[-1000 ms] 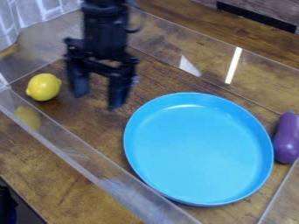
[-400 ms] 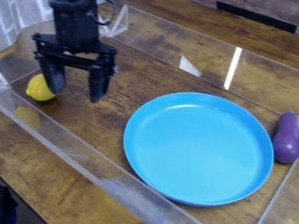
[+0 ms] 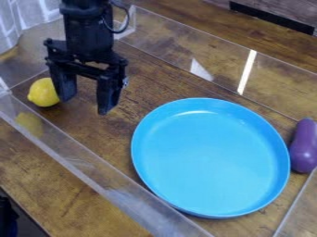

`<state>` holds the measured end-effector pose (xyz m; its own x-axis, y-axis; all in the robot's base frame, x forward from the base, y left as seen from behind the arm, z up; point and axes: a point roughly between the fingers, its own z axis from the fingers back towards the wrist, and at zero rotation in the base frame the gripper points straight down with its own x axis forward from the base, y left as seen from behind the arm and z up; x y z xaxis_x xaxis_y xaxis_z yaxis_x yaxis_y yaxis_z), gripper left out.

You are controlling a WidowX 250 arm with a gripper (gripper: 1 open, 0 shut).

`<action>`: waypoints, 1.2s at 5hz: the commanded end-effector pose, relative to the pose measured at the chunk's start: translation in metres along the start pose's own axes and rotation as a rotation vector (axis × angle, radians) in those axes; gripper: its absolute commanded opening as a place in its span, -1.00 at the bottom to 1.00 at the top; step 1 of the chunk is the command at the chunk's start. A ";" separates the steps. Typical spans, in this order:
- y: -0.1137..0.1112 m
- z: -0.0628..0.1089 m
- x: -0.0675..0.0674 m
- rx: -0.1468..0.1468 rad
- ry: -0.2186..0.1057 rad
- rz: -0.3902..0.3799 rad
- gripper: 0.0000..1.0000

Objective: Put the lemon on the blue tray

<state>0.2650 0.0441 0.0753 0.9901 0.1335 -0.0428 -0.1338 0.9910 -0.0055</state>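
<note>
1. I have the claw (image 3: pixel 87 100) spread wide with nothing in its grasp, just beside the lemon (image 3: pixel 44 92).
2. The lemon sits on the wooden table (image 3: pixel 106 139), near the clear side wall (image 3: pixel 89 168) and well apart from the blue tray (image 3: pixel 210 156).
3. I judge this to be the approach, ahead of the grasp.
4. Next I should shift toward the lemon, get the fingers around it, lower if needed, and only then close.
</note>
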 end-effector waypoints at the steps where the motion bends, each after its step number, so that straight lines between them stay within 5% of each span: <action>1: 0.012 0.006 0.003 0.012 -0.029 -0.046 1.00; 3: 0.027 0.000 0.002 0.017 -0.020 -0.137 1.00; 5: 0.012 -0.004 -0.004 0.018 -0.024 -0.108 1.00; 6: 0.024 -0.004 -0.004 0.029 -0.036 -0.065 1.00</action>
<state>0.2539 0.0629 0.0587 0.9967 0.0575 -0.0578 -0.0570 0.9983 0.0113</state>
